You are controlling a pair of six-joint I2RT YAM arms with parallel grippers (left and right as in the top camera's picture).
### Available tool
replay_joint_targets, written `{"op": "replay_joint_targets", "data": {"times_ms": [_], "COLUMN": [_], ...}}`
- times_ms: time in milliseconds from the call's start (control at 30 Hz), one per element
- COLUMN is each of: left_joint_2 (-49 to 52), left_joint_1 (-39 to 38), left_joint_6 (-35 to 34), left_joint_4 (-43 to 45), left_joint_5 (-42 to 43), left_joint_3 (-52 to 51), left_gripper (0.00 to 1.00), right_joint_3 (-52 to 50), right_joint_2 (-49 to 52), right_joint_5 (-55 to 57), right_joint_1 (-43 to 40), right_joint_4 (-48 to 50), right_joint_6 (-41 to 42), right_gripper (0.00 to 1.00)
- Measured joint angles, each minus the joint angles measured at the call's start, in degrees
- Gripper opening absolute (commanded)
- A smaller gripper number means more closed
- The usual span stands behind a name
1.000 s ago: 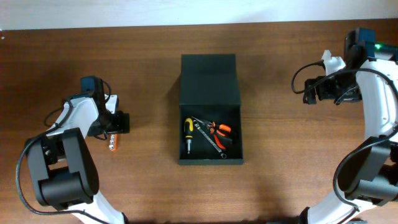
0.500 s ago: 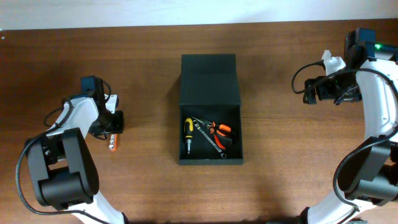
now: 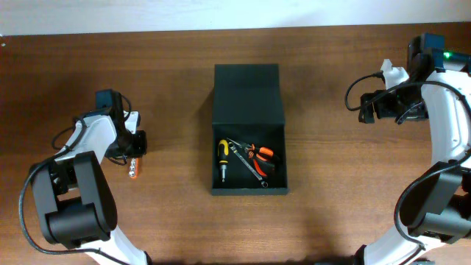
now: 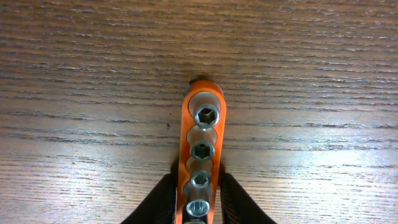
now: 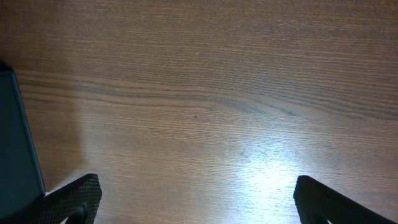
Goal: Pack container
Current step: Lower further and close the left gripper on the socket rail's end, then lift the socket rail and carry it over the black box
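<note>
Orange socket rail (image 4: 202,134) pinched by left gripper (image 4: 199,190), apart from container (image 3: 248,96); right gripper (image 5: 196,194) gapes empty.

Container (image 3: 248,110) mid-worktop (image 3: 331,221), lid flap lying open toward far edge. Inside, near-edge half: screwdriver (image 3: 222,162) left, pliers (image 3: 263,153) right, wrench (image 3: 247,164) slanting between. Socket rail (image 4: 203,134) flat near left edge, well apart from container, between left tool (image 4: 199,205) fingers (image 4: 163,199). Right tool (image 3: 366,107) right of container, well apart.
</note>
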Motion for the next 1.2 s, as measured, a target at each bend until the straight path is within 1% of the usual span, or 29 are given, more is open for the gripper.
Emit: {"op": "replay_joint_targets", "data": {"times_ms": [133,333,467,633,700,833,967,1100,1200], "left_joint_2": [0.00,0.00,0.00,0.00,0.11,0.15,0.09,-1.40,-3.54], "left_joint_1": [0.00,0.00,0.00,0.00,0.00,-0.26,-1.70,-6.54,-12.22], "left_joint_6": [0.00,0.00,-0.37,-1.29,-1.31,-1.31,-1.18,0.09,0.92], "left_joint_4": [0.13,0.17,0.46,0.61,-1.62,-7.08,-12.66,-17.22,-17.88], "left_joint_5": [-0.02,0.00,0.00,0.90,1.68,2.60,3.39,6.99,10.75], "left_joint_3": [0.00,0.00,0.00,0.11,1.46,8.63,20.46,30.53,34.51], "left_gripper": [0.20,0.12,0.03,0.02,0.02,0.02,0.02,0.02,0.02], "right_joint_3": [0.00,0.00,0.00,0.00,0.00,0.00,0.00,0.00,0.00], "right_joint_2": [-0.02,0.00,0.00,0.00,0.00,0.00,0.00,-0.02,0.00], "right_joint_5": [0.00,0.00,0.00,0.00,0.00,0.00,0.00,0.00,0.00], "right_joint_1": [0.00,0.00,0.00,0.00,0.00,0.00,0.00,0.00,0.00], "right_joint_4": [0.00,0.00,0.00,0.00,0.02,0.00,0.00,0.02,0.00], "right_joint_6": [0.02,0.04,0.04,0.02,0.04,0.00,0.02,0.02,0.02], "right_gripper": [0.99,0.99,0.99,0.99,0.99,0.99,0.99,0.99,0.99]}}
